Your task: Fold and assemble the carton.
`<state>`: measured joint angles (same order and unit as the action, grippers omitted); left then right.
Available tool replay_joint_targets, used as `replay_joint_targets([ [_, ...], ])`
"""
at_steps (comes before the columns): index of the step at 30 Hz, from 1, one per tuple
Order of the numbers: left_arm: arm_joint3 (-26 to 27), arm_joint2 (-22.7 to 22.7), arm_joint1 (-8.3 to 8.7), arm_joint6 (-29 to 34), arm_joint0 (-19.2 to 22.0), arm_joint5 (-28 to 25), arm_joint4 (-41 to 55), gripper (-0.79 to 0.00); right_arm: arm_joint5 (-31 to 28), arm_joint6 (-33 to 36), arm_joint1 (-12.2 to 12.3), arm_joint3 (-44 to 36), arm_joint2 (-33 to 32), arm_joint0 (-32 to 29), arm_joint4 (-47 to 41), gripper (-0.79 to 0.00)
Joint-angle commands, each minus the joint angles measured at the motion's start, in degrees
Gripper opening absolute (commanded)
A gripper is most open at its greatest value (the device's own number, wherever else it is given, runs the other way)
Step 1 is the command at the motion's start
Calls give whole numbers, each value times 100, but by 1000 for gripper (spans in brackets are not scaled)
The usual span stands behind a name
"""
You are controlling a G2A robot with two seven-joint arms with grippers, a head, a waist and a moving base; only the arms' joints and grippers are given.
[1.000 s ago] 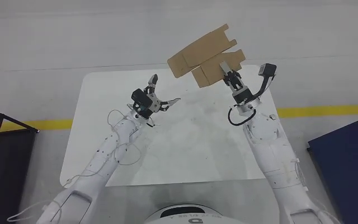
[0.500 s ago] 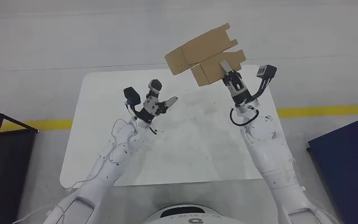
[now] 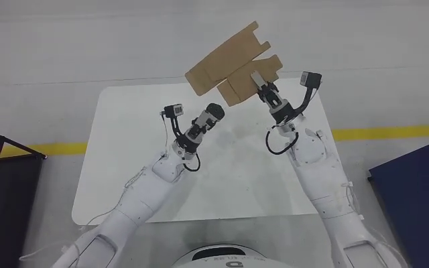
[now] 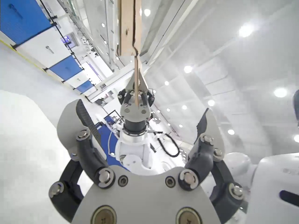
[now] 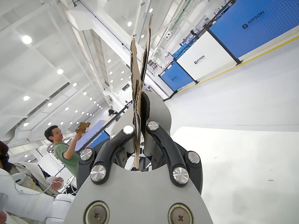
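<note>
A flat, unfolded brown carton (image 3: 228,61) is held in the air over the far edge of the white table (image 3: 134,147). My right gripper (image 3: 257,79) is shut on its near edge flap. In the right wrist view the carton (image 5: 136,71) stands edge-on, pinched between the fingers of that gripper (image 5: 140,108). My left gripper (image 3: 213,112) sits below and left of the carton, pointing up at it. In the left wrist view that gripper (image 4: 144,120) is open with nothing inside, the carton (image 4: 127,17) edge-on above it, and the right gripper (image 4: 136,87) farther off.
A yellow floor line (image 3: 375,132) runs past the table on both sides. A dark blue object (image 3: 405,181) lies off the right side and a dark frame (image 3: 13,181) off the left. The tabletop carries only faint marks.
My left arm has swung rightward and turned its gripper upward beneath the carton. The right arm has shifted the carton slightly left and tilted it.
</note>
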<state>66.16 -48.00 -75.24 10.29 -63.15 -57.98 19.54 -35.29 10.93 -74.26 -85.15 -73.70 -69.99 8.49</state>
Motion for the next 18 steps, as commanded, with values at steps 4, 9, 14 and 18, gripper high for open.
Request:
replay_joint_targets([
  [4,-172,-74,-17,326,117,40,102,-25,-82,110,0,-47,39,-22,-84,-785],
  [9,-176,-8,-101,314,191,46,-93,-58,-102,306,6,-127,90,-60,-171,-785],
  [14,-239,35,-205,132,270,21,-232,-188,-88,427,11,-147,136,-79,-155,-785],
  [18,-290,59,-274,77,328,-2,-313,-422,-95,465,12,-97,152,-84,-198,-785],
])
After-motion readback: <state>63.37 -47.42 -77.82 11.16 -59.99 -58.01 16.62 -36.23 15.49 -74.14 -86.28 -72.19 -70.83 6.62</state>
